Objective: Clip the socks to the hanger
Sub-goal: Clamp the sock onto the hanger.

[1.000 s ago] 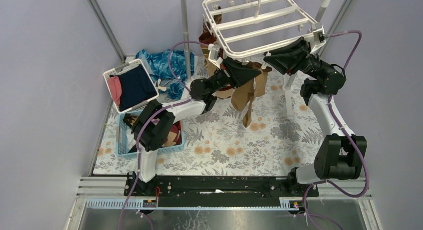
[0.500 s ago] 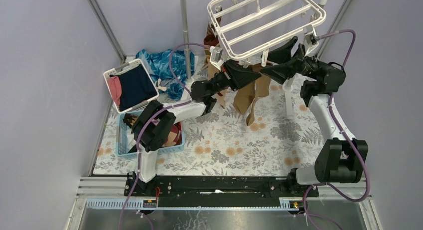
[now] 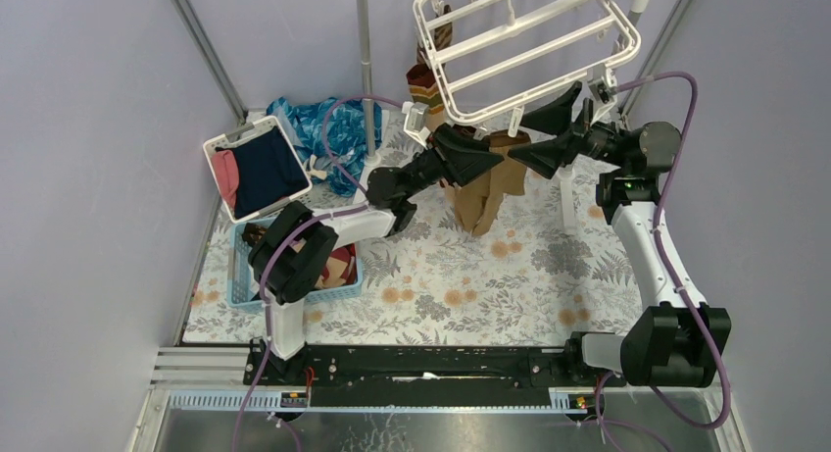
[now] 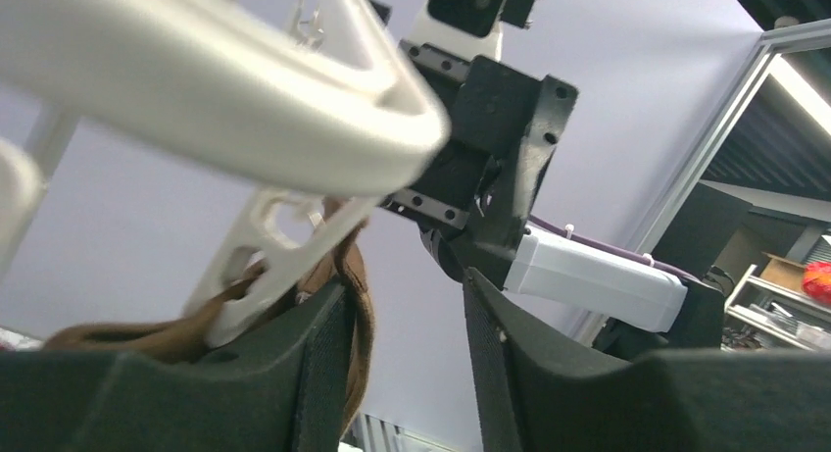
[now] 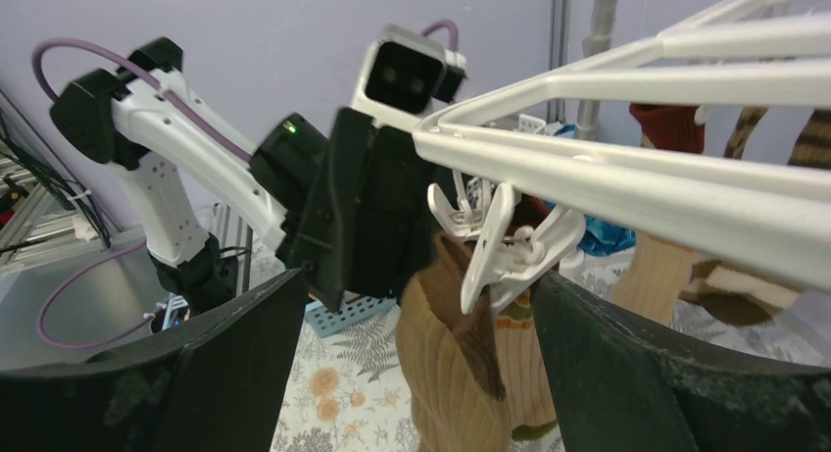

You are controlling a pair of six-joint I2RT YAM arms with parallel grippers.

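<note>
The white hanger (image 3: 529,40) hangs tilted from the rack top. A white clip (image 5: 500,241) on its near edge pinches a tan sock with a brown cuff (image 5: 461,374), which dangles beside other socks (image 3: 485,192). More socks (image 3: 426,75) hang at the hanger's back left. My left gripper (image 3: 490,146) is up at that clip, open; the brown cuff (image 4: 358,305) rests against its left finger (image 4: 314,374), with nothing in the gap (image 4: 407,364). My right gripper (image 3: 517,128) stands wide open around the clip and sock (image 5: 416,364), touching neither.
A white bin (image 3: 257,168) of navy and pink clothes and a blue basket (image 3: 240,266) stand at the left. Blue patterned cloth (image 3: 323,128) lies by the rack pole (image 3: 366,60). The rack's right leg (image 3: 566,192) stands behind the right arm.
Both grippers have opened: the right released the clip and spread wide, and the left let go of the sock cuff. The hanger's near edge came down a little; the sock now hangs from the clip.
</note>
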